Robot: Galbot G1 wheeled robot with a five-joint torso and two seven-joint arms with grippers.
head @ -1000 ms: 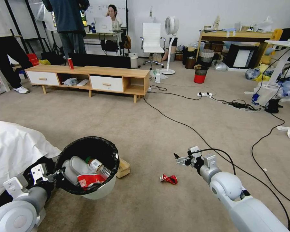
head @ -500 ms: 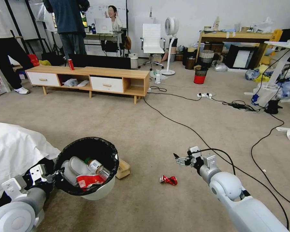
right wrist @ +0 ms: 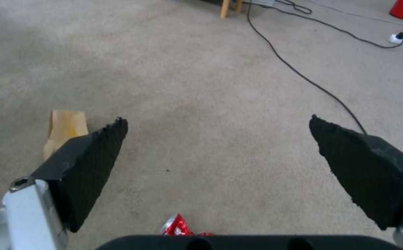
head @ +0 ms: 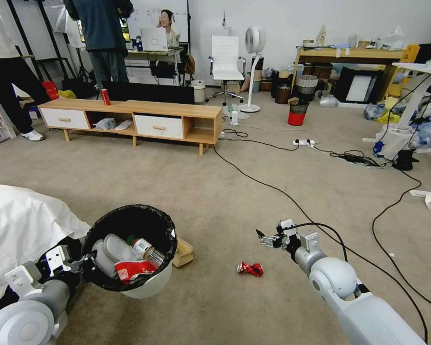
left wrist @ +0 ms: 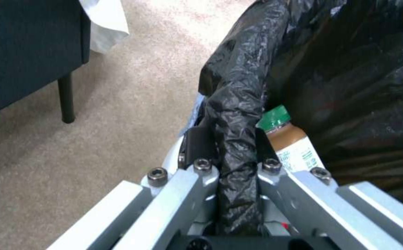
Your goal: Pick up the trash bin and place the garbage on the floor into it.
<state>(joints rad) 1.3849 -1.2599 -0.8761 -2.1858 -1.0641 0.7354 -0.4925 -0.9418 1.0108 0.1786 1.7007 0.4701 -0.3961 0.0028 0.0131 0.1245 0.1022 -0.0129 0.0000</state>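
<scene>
Right now I have the right gripper [head: 266, 238] hanging above the floor [head: 215, 191] with its jaws spread wide and nothing between them, as the right wrist view makes plain. What matters is the crushed red drink can [head: 250, 269]: it lies on the carpet below the open jaws and a little back toward the robot's body, slightly to their left, just peeking in at the near edge of the right wrist view [right wrist: 178, 225]. Its long axis runs roughly side to side in front of me, so I judge the jaws would have to pull back and drop to straddle it. The right arm is clearly the nearer one. Further left of those jaws, the crumpled brown paper bag [head: 183, 250] sits on the floor, just beside the trash bin [head: 129, 254]. My left gripper [left wrist: 229, 163] has its jaws pinched on the bin's bag-wrapped rim, holding it tilted toward me off the carpet. Inside the bin I can see a green-capped bottle [left wrist: 287, 142], a red-and-white noodle cup [head: 131, 270] and some pale pieces. A black cable [head: 292, 201] crosses the carpet beyond the right jaws.
</scene>
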